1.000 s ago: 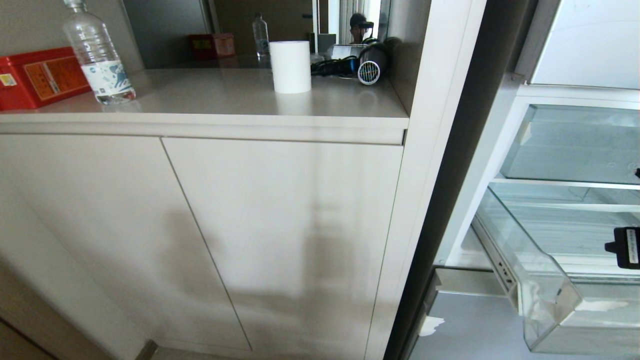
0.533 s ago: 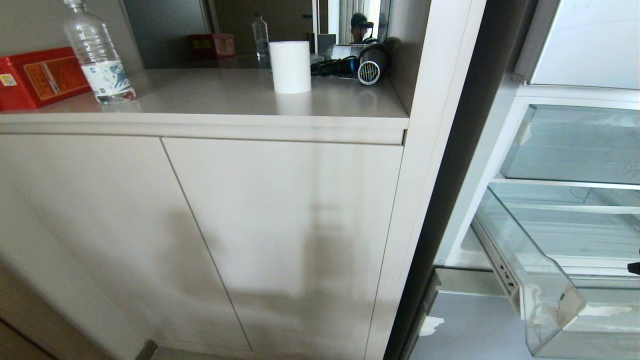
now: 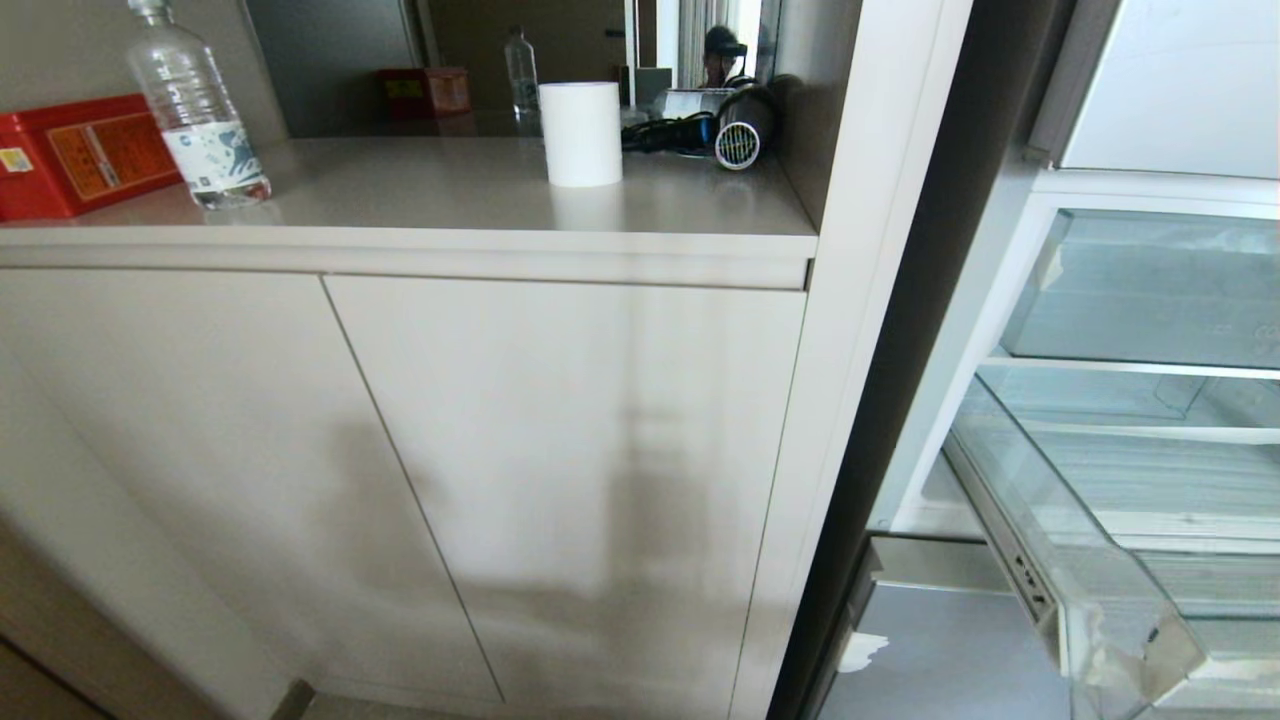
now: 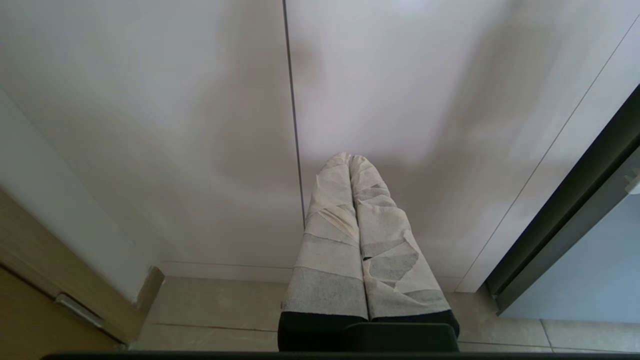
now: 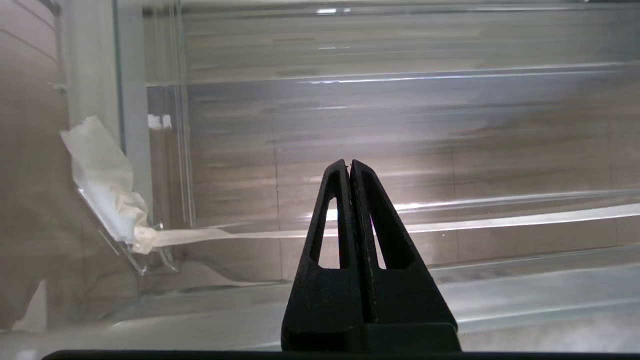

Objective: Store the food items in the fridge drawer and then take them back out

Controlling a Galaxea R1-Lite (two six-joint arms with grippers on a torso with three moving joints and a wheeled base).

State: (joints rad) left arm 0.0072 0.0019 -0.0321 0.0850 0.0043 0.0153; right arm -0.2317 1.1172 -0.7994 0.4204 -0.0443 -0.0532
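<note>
Head view: fridge drawer point(image 3: 1130, 560) stands pulled out at lower right of the open fridge, clear plastic with ribbed floor, a patch of whitish tape at its near corner; no food items can be seen in the part of it that shows. Above it sits another clear bin point(image 3: 1150, 290) behind a glass shelf edge. Below the drawer, a grey-blue door panel point(image 3: 940, 660). Neither arm appears in the head view. Left of the fridge, a beige cabinet point(image 3: 560, 470) with two plain doors under a countertop point(image 3: 420, 190). On the countertop: a red tin box point(image 3: 80, 150) at far left, a clear water bottle point(image 3: 195, 110) just beside it, a white cylindrical cup point(image 3: 580, 132) near the middle, and a dark hair dryer point(image 3: 745, 128) with its cable at the right end. Right wrist view: right gripper point(image 5: 349, 167) hangs in front of the drawer's clear front wall, black fingers pressed together tip to tip, nothing between them; crumpled tape point(image 5: 107, 187) shows at the drawer corner. Left wrist view: left gripper point(image 4: 350, 159) points down toward the cabinet doors and the tiled floor point(image 4: 215, 310), tape-wrapped fingers clenched together, holding nothing.
</note>
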